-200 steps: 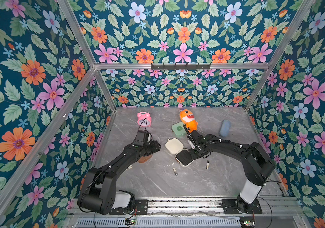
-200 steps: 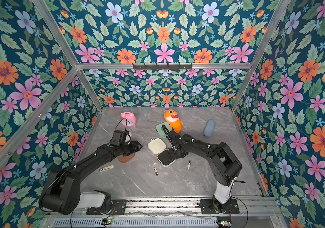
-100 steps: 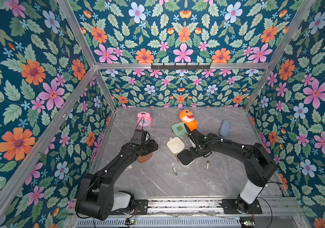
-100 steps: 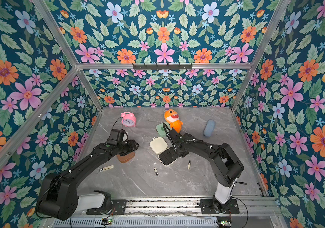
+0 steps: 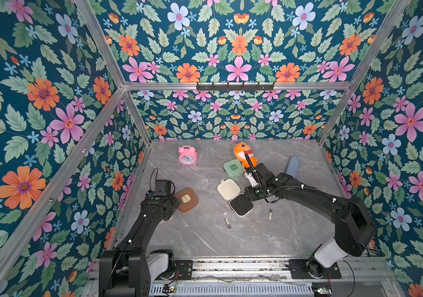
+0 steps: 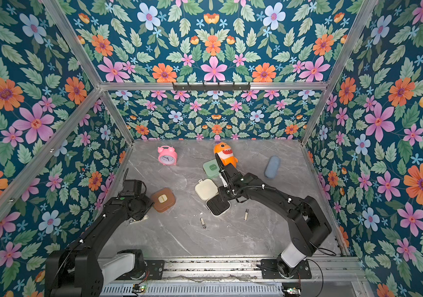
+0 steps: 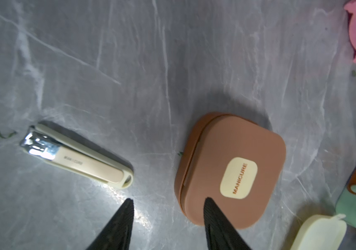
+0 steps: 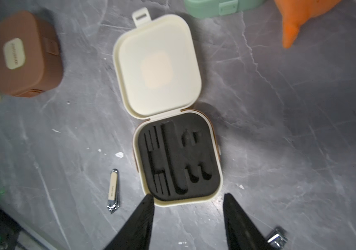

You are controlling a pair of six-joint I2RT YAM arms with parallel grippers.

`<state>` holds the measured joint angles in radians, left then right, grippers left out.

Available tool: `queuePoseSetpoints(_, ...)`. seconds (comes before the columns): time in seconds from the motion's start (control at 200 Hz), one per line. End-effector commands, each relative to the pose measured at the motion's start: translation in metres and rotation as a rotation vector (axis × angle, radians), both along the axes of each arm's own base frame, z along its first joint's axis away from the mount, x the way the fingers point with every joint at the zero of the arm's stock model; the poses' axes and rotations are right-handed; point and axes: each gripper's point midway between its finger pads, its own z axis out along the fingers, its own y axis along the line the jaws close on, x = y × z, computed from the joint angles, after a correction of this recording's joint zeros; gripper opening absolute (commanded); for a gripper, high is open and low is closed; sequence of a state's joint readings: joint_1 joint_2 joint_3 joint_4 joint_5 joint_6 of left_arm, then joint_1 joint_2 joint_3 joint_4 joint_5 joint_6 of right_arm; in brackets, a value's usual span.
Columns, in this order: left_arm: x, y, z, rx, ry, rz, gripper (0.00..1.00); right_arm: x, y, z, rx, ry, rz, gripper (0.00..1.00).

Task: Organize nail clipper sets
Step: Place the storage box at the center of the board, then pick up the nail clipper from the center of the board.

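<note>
On grey marble tabletop [image 5: 205,239], just unclenched right gripper [image 8: 188,195], empty above open cream case [image 8: 159,71] at centre, insert [image 8: 179,151] bare, awaiting 3 loose clippers [image 5: 228,223]; left gripper [image 7: 168,200] parted, empty, by shut brown case [image 7: 231,168] at left

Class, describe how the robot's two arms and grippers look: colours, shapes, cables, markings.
The left arm and right arm are matte black, built of rounded boxy links, each with a white cylindrical segment near its base. A ribbed black cable runs along the right arm; a thin black cable loops at the left wrist. The left gripper and right gripper have tapered, pointed black fingers.
</note>
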<state>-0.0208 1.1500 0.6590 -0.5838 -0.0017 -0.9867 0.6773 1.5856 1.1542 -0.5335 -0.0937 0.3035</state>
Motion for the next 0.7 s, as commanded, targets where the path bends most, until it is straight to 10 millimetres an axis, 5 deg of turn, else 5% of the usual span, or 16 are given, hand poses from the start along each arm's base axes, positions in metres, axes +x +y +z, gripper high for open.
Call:
queuePoseSetpoints(0.0,-0.006,0.018,-0.003,0.016,0.051,0.140,0.57,-0.002,0.008,0.009,0.055,-0.020,0.032,0.53)
queuePoseSetpoints(0.29,-0.019,0.049,-0.010,0.001,0.171,0.346,0.58,-0.005,0.010,0.009,0.089,-0.024,0.028,0.53)
queuePoseSetpoints(0.695,-0.037,0.050,-0.046,-0.096,0.276,0.425,0.53,-0.002,0.016,0.007,0.120,-0.019,0.027,0.53)
